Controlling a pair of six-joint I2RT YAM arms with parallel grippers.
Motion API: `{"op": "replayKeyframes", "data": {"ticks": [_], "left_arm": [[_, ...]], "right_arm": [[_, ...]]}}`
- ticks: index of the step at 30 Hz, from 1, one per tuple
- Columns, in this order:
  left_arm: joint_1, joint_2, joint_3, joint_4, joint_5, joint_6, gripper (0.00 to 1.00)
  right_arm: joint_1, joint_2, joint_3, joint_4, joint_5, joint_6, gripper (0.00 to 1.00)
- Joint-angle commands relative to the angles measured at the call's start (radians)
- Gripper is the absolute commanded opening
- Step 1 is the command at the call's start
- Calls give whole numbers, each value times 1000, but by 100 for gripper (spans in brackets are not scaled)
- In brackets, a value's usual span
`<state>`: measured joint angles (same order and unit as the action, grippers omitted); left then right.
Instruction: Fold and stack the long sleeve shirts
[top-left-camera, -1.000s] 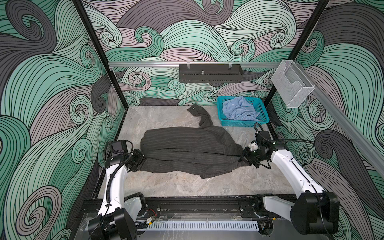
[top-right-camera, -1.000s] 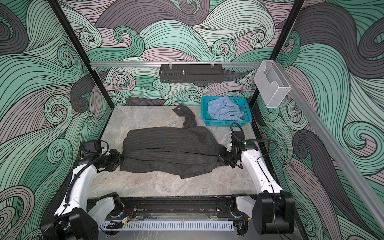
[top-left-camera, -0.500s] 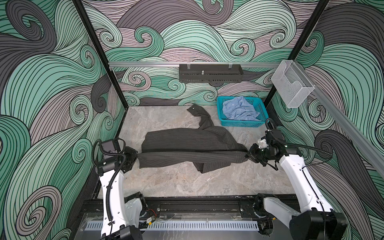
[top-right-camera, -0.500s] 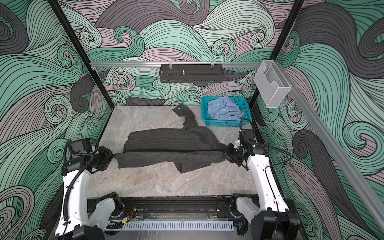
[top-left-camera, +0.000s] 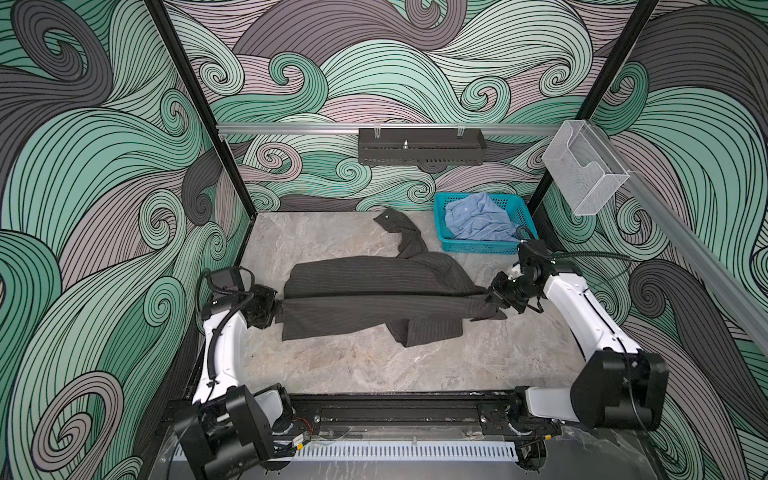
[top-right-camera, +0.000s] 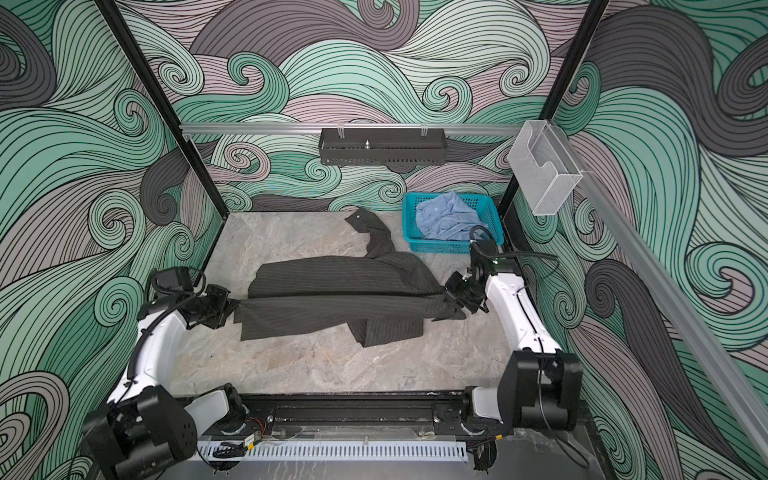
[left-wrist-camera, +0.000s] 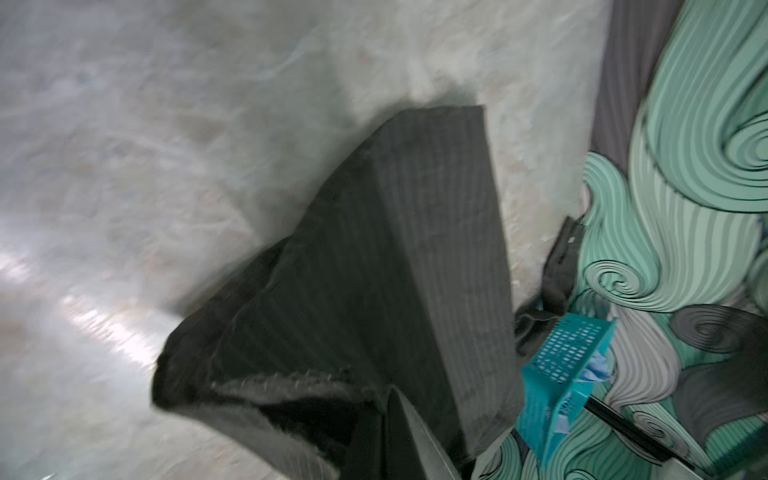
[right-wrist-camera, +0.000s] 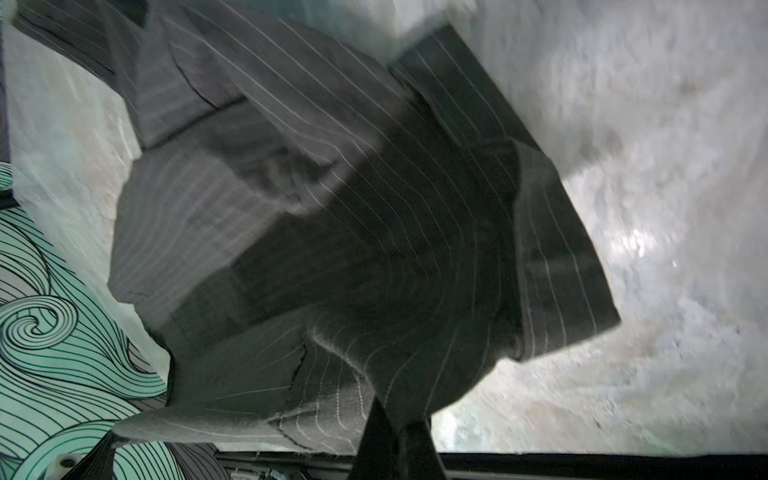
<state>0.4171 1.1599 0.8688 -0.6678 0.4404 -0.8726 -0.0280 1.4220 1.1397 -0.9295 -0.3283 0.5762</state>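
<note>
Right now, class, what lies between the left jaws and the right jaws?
The grey shirt stretches from the left jaws to the right jaws, each set shut on one end of it. Both top views show this.

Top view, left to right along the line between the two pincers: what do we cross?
left pincer → dark pinstriped shirt, stretched between both pincers → right pincer. The teal basket lies farther back and is off this line, so it is left out.
</note>
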Motion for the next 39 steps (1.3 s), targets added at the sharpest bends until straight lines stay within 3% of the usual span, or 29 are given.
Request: {"op": "replayKeyframes", "data": {"ticks": [1,5,10,13,17,20,23,29,34,39], "left_arm": [[-18,88,72,90,18,4,0],[-72,178,90,115,36,9,0],[-117,179,87,125,22,12,0],[-117,173,90,119,26,18,0],[-118,166,92,112,32,24,0],[-117,154,94,105,34,27,0],[-117,146,98,100,34,29,0],[-118,132,105,83,35,42,0],[-115,119,108,79,38,44,0],[-114,111,119,70,39,50,0]], "right_arm": [[7,109,63,52,83,-6,7],[51,137,97,19,135,-24,51],[187,-48,137,-113,343,-53,80],[334,-136,133,-201,402,-50,82],[636,-169,39,-213,420,78,81],[845,-100,4,-147,441,174,80],[995,60,48,-119,461,224,81],[1107,263,117,-15,468,316,87],[1116,345,113,51,508,426,92],[1114,430,109,101,550,511,90]]}}
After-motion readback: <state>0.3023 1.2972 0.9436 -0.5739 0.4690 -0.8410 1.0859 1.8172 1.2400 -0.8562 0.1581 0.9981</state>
